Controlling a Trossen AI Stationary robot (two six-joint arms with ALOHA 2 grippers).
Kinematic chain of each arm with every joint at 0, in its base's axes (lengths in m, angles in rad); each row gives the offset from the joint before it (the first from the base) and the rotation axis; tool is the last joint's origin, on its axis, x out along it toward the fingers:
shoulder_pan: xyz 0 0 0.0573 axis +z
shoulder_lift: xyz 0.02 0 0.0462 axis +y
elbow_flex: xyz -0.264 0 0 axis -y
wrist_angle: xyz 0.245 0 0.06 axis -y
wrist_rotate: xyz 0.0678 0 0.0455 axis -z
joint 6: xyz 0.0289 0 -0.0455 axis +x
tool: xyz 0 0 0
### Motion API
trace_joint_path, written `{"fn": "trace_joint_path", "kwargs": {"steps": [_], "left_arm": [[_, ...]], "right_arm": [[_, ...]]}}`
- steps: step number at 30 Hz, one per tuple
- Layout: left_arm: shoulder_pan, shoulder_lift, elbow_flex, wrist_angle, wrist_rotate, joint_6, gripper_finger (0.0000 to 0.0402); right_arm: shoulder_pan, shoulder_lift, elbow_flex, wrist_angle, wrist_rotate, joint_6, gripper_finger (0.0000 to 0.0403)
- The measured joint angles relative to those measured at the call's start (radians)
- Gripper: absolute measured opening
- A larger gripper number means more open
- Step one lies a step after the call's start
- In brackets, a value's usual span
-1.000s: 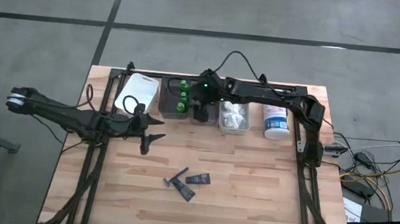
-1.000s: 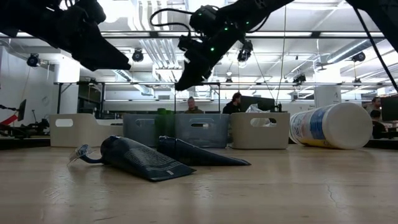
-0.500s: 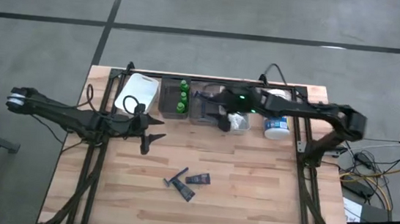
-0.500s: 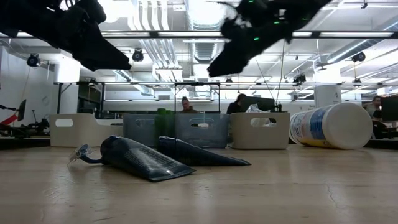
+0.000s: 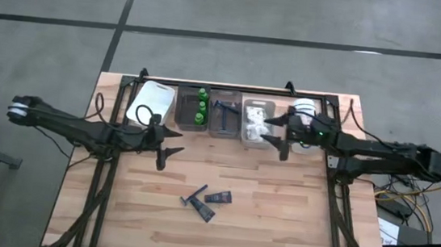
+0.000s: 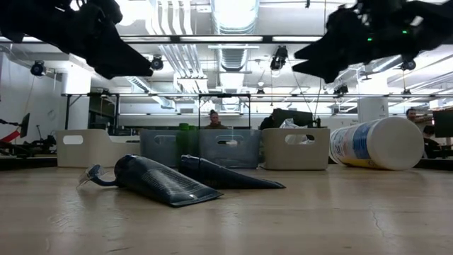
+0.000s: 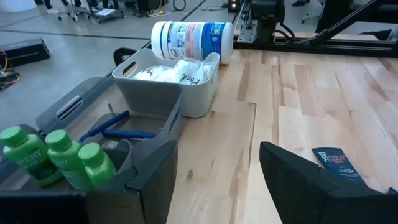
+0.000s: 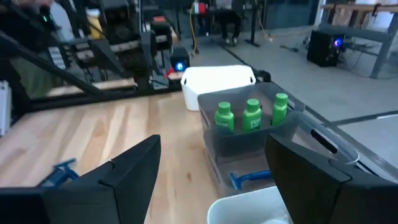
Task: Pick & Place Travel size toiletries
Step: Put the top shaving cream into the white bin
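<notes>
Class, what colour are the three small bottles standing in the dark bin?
Green, seen best in the left wrist view: the three small bottles.

The high view looks straight down on the whole wooden table [image 5: 276, 218]. The low view sits at tabletop height, close to the dark packets [image 6: 159, 180], facing the room. Both wrist views look over the green bottles [image 7: 56, 155] from opposite sides.

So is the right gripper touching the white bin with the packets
Apart. In the low view the right gripper hangs open, with clear air between it and the white bin on the table.
</notes>
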Motion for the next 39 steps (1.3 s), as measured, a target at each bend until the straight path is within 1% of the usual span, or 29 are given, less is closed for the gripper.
{"fn": "trace_joint_path", "kwargs": {"steps": [5, 11, 15, 18, 20, 22, 24, 27, 34, 39], "left_arm": [[0.000, 0.072, 0.017, 0.057, -0.001, 0.012, 0.0232], [-0.013, 0.234, 0.126, 0.057, -0.001, 0.013, 0.0232], [-0.040, 0.362, 0.241, -0.019, 0.029, 0.044, 0.0232], [-0.063, 0.452, 0.341, -0.146, 0.051, 0.038, 0.0232], [-0.077, 0.507, 0.410, -0.239, 0.052, 0.014, 0.0232], [-0.093, 0.564, 0.476, -0.298, 0.053, -0.012, 0.0232], [-0.109, 0.618, 0.531, -0.332, 0.060, -0.034, 0.0232], [-0.131, 0.686, 0.592, -0.344, 0.102, -0.067, 0.0232], [-0.170, 0.791, 0.650, -0.333, 0.117, -0.191, 0.0232], [-0.193, 0.864, 0.682, -0.326, 0.127, -0.140, 0.0232]], "right_arm": [[0.016, -0.143, -0.106, 0.001, 0.000, 0.008, 0.0262], [0.017, -0.295, -0.264, 0.029, -0.002, -0.024, 0.0241], [0.017, -0.394, -0.369, 0.081, -0.046, -0.039, 0.0229], [0.017, -0.454, -0.367, 0.016, -0.103, -0.078, 0.0222], [0.017, -0.473, -0.367, 0.010, -0.123, -0.108, 0.0218], [0.017, -0.483, -0.367, 0.003, -0.132, -0.131, 0.0214], [0.016, -0.484, -0.367, 0.001, -0.134, -0.160, 0.0211], [0.016, -0.484, -0.367, 0.002, -0.134, -0.208, 0.0207], [0.016, -0.484, -0.367, 0.003, -0.134, -0.228, 0.0197], [0.016, -0.480, -0.367, 0.001, -0.134, -0.228, 0.0190]]}}
